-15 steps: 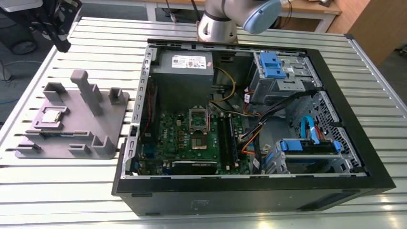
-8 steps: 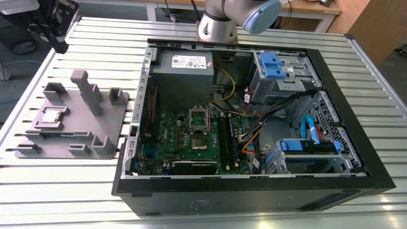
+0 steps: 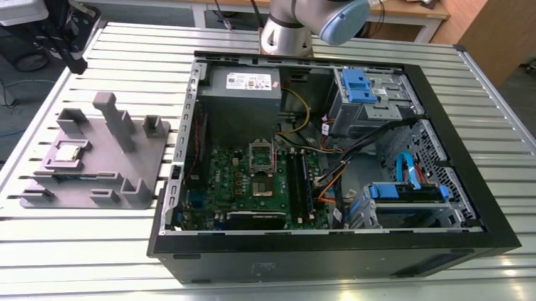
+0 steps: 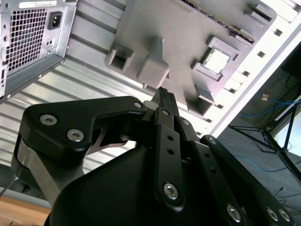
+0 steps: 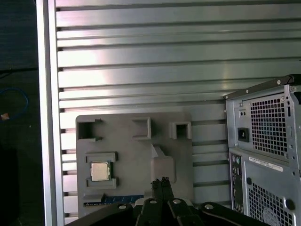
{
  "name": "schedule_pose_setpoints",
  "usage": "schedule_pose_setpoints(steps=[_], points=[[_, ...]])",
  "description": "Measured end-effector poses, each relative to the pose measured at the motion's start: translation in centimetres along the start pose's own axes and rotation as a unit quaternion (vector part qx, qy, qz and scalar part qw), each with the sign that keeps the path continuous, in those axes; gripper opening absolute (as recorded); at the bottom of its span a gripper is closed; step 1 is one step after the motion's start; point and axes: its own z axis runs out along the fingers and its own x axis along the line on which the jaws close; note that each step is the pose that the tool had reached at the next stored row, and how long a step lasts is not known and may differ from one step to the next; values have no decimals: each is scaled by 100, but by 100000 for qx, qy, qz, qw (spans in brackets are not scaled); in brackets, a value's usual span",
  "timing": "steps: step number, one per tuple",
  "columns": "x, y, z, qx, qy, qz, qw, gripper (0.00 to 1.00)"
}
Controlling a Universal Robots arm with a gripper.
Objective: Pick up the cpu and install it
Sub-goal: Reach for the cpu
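The cpu (image 3: pixel 71 152), a small silver-grey square chip, lies flat in a framed pocket of the grey plastic fixture (image 3: pixel 138 172) on the exterior view's left. Both wrist views look down on it from well above: the cpu (image 5: pixel 100 171) and the cpu (image 4: pixel 216 60) sit untouched in the fixture (image 5: pixel 131 157). My gripper (image 5: pixel 160 181) hangs high over the fixture's middle, off to one side of the chip, its black fingers pressed together with nothing between them. The same gripper (image 4: pixel 164 93) points at the fixture's tall post (image 4: pixel 153 66).
An open computer case (image 3: pixel 335 244) lies beside the fixture, its green motherboard holding a metal-framed socket (image 3: pixel 261 157). The case's rear panel (image 5: pixel 268 155) stands close to the fixture. A blue-edged memory stick (image 5: pixel 117 199) rests in a fixture slot. The ribbed metal table (image 5: pixel 164 61) ends near dark floor.
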Motion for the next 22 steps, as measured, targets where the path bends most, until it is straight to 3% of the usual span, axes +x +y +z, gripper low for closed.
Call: schedule_pose_setpoints(steps=[10, 22], points=[[63, -14, 95, 10, 15, 3, 100000, 11], [224, -42, 188, 6, 6, 1, 100000, 11]])
